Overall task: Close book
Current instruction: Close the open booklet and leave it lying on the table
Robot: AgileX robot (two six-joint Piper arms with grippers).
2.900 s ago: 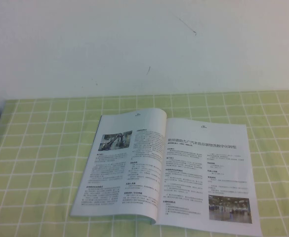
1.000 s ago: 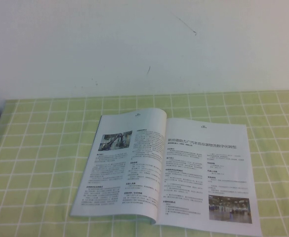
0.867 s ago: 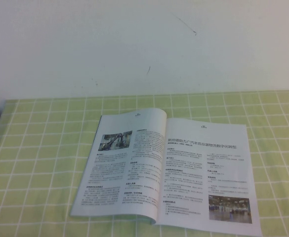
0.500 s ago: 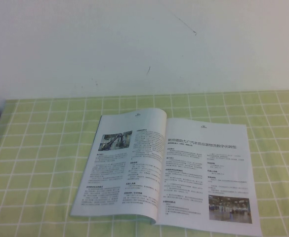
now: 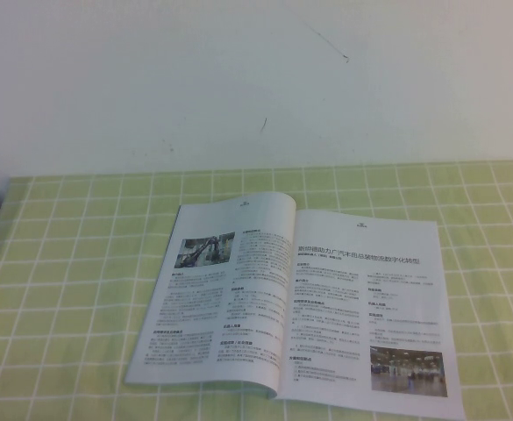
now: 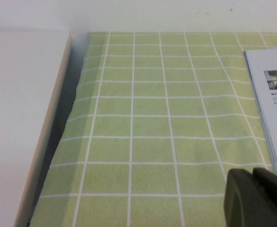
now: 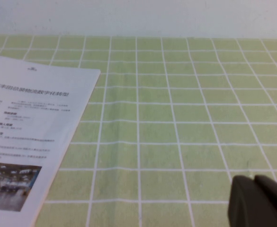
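High view: the open book (image 5: 295,303) lies whole at the middle of the table (image 5: 63,263). Only the 2 wrist views catch the left gripper (image 6: 257,196) and right gripper (image 7: 259,198), flanking it; how wide, cannot tell.

Light: bright, even and diffuse, with no glare.
Wall (image 5: 238,79): washed pale, with a faint blue-green cast.
Shadows: a thin soft line under the book (image 5: 230,298) along its near edge, toward 6 o'clock in the high view. A dark band where the tablecloth (image 6: 143,123) meets the white board (image 6: 20,118), at the table's 9 o'clock.
Focus: the high view is soft throughout and the small print is unreadable.
Left gripper (image 6: 253,179), over the cloth beside the book: dark and blurred.
Right gripper (image 7: 254,184), over the cloth on the book's other side: dark and blurred.
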